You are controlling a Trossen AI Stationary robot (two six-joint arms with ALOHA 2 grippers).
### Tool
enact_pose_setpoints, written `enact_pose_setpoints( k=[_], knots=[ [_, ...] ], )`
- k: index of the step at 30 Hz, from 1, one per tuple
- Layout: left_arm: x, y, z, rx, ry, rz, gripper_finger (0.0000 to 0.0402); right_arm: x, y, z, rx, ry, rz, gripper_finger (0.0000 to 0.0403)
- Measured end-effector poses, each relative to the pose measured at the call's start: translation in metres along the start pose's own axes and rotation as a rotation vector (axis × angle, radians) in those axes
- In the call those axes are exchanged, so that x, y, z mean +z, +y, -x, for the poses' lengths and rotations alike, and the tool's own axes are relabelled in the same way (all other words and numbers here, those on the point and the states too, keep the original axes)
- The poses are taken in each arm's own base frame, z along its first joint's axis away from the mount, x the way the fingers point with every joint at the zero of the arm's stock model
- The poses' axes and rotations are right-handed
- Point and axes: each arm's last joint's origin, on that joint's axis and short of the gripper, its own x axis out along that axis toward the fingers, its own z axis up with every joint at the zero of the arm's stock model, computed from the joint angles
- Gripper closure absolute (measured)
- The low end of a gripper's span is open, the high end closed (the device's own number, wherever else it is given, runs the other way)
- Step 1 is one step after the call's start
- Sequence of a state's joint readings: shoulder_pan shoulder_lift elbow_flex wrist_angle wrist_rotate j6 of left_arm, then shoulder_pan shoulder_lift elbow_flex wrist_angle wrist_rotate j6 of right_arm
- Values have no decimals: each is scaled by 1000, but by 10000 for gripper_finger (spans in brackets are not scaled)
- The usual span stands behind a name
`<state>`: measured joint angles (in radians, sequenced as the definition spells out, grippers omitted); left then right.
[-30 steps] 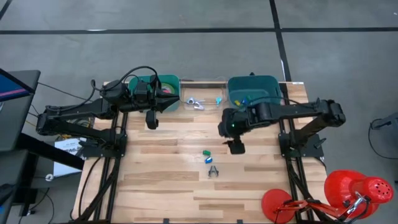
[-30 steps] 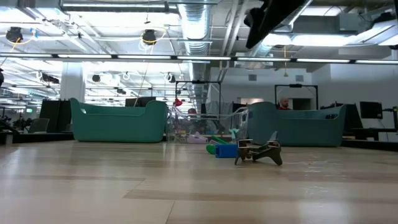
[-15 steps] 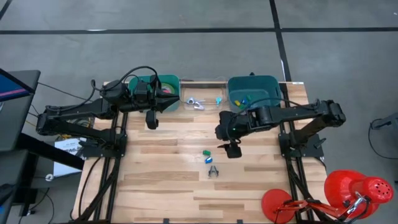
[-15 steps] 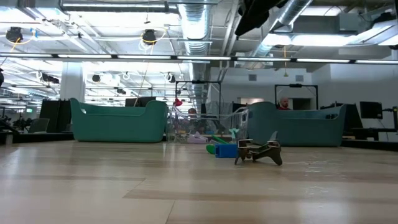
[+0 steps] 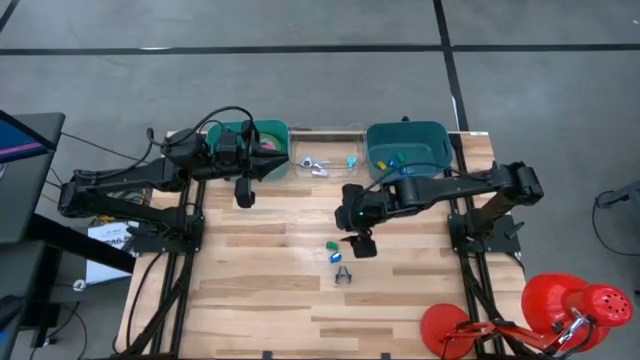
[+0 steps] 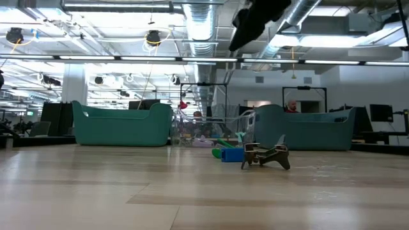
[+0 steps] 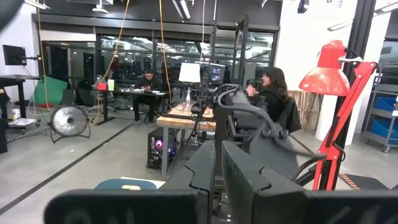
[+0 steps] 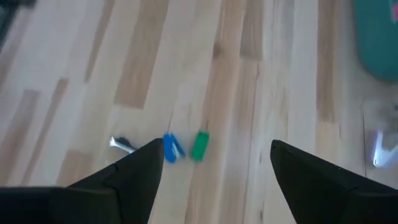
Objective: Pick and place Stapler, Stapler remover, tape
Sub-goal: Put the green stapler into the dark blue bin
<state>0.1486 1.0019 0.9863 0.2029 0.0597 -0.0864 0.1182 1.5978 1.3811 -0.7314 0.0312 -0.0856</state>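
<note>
Now right claw [image 5: 360, 246] spread above green stapler [image 5: 330, 245]; left claw [image 5: 243, 197] pressed together, parked.

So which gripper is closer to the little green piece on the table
The right gripper, open, hovers just beside the green piece. The left gripper, shut, waits far off by the left bin.

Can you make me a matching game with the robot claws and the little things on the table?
Things:
1. left claw
2. right claw
3. green piece
4. blue piece

States:
A. open, above the table's middle
B. lies between the green piece and the dark tool
C. shut, beside the left teal bin
D. nearest the right claw

Pairs: 1-C, 2-A, 3-D, 4-B
</note>
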Motion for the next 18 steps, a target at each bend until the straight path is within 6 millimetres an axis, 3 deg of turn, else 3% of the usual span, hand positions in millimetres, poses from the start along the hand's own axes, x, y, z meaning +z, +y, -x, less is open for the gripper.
enact_pose_setpoints(
  k=[14, 18],
  knots=[
    [0, 0, 0, 1, 2, 0, 380, -4, -15, 0, -29, 22, -22, 117],
    [-7, 1, 2, 8, 90, 5, 380, -4, -14, 0, -29, 21, -25, 117]
  ],
)
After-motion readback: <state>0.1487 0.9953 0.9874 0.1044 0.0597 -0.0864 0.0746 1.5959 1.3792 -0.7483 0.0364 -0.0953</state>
